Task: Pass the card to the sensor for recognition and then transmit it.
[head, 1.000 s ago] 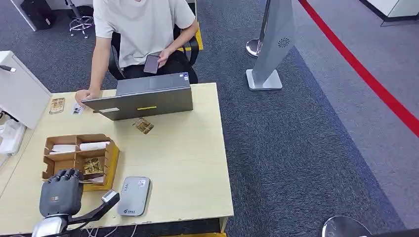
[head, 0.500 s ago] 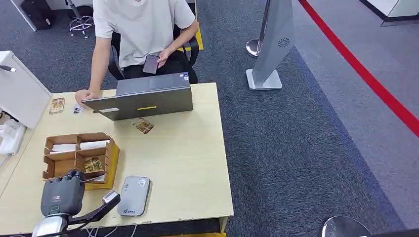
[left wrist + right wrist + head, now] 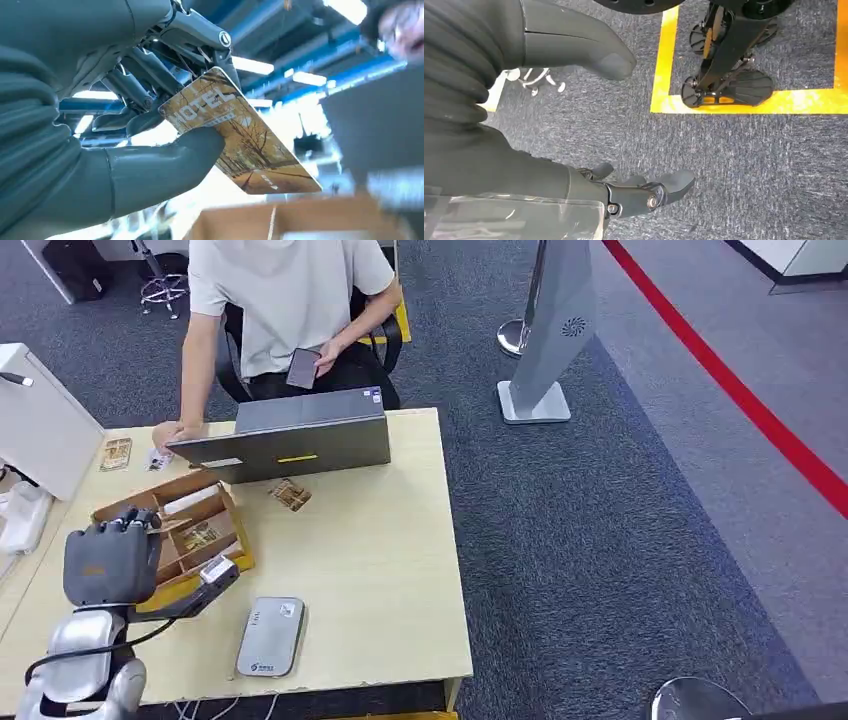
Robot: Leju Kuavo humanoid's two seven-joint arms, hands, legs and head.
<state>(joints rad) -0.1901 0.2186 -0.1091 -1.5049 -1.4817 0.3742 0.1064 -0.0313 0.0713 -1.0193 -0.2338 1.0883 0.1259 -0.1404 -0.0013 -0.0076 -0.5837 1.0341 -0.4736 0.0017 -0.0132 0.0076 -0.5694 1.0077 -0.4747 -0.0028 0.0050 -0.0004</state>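
I have the card (image 3: 240,142) pinched between the thumb and fingers of the left robot hand (image 3: 105,562), its long axis sticking out past the fingertips, raised over the cardboard box (image 3: 215,502) on the worktop (image 3: 370,570). The grey sensor (image 3: 270,637) lies flat near the front edge, just to the right of that hand and closer to me, so I judge the next move is a short swing rightward and down. My right robot hand (image 3: 639,192) hangs over the carpet, fingers apart, holding nothing, well away from it all.

the thumb covers part of the card (image 3: 240,140), and the box (image 3: 300,222) beyond it is blurred.
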